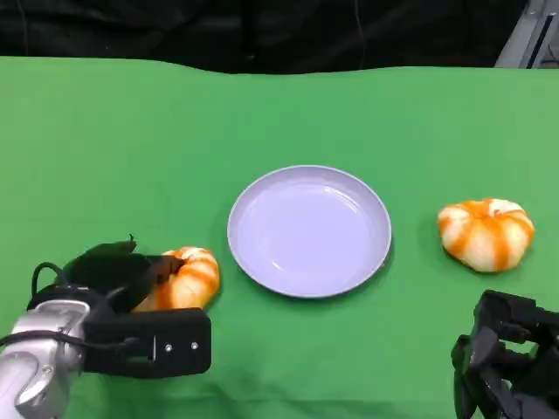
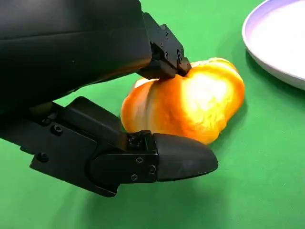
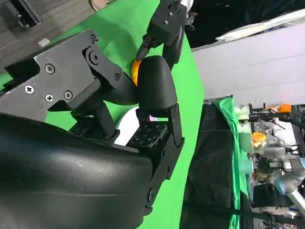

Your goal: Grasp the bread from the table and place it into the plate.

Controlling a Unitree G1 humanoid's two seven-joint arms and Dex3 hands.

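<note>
**Left hand closing on the near bread beside the plate**

The left hand (image 1: pixel 131 292) brackets the bread (image 1: pixel 185 278) on the green table (image 1: pixel 105 157), one finger (image 2: pixel 167 52) touching its top and another (image 2: pixel 181 160) low at its side, probably so it can close on it; the bread lies just left of the empty plate (image 1: pixel 308 229); whether it is gripped cannot be told. A second bread (image 1: pixel 486 232) sits right of the plate; the right hand (image 1: pixel 507 362) holds nothing, fingers closed.
</note>
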